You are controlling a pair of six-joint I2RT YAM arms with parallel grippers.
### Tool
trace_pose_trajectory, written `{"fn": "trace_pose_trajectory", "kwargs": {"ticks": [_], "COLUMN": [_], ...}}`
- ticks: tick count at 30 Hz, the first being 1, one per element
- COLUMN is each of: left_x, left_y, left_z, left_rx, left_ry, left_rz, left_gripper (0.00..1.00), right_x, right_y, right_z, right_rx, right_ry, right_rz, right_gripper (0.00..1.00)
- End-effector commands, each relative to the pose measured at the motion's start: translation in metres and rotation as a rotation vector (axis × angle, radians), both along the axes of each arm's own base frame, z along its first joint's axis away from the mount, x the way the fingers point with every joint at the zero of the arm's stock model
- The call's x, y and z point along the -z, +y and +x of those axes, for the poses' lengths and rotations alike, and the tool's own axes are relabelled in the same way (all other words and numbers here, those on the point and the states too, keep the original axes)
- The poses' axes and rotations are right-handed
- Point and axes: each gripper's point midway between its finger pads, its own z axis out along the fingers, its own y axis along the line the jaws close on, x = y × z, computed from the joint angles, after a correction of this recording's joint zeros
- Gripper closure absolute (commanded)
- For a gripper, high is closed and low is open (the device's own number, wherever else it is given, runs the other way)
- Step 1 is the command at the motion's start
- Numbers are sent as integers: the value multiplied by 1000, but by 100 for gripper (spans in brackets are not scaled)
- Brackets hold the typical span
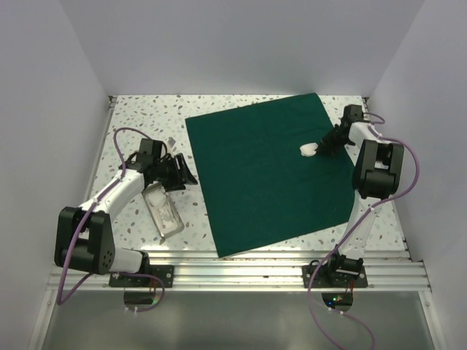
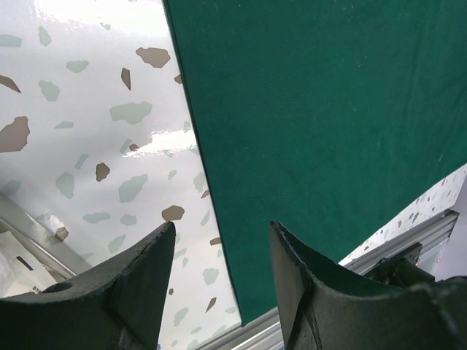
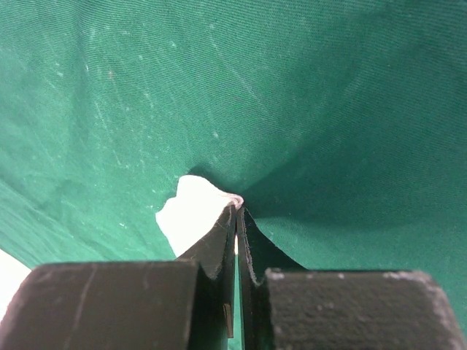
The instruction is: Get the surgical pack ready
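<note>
The surgical pack (image 1: 263, 171) is a dark green cloth spread flat as a broad sheet over the middle and right of the speckled table; it also fills the right wrist view (image 3: 306, 95) and the right half of the left wrist view (image 2: 321, 117). At the sheet's far right, my right gripper (image 1: 321, 149) (image 3: 238, 211) is shut, pinching the edge of a small white piece (image 1: 309, 149) (image 3: 191, 215) that lies on the cloth. Left of the sheet, my left gripper (image 1: 186, 175) (image 2: 223, 227) hangs open above the cloth's left edge, holding nothing.
A clear plastic packet (image 1: 162, 209) (image 2: 14, 266) lies on the table beside the left arm. A small white object (image 1: 169, 141) sits behind that arm. An aluminium rail (image 1: 241, 273) (image 2: 408, 233) runs along the near edge. White walls close in the left, right and back.
</note>
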Motion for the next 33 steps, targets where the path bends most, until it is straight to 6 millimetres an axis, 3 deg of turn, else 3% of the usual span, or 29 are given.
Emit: {"fn": "trace_pose_trajectory", "kwargs": {"ticks": [1, 17, 23, 32, 33], "left_x": [-6, -8, -27, -89, -101], "left_y": [-5, -6, -23, -56, -61], "left_z": [5, 5, 10, 16, 17], "left_rx": [16, 32, 124, 279, 304], "left_ry": [-32, -36, -125, -359, -407], "left_rz": [-17, -12, -102, -315, -346], "left_gripper": [42, 38, 29, 24, 22], "right_x": [-44, -70, -80, -141, -150], "right_y": [-2, -6, 14, 79, 93], "right_z": [10, -8, -24, -56, -62], "right_rx": [-6, -15, -86, -370, -414], "right_ry": [-90, -121, -108, -184, -198], "right_rz": [-37, -95, -98, -83, -70], "right_gripper": [100, 100, 100, 100, 100]}}
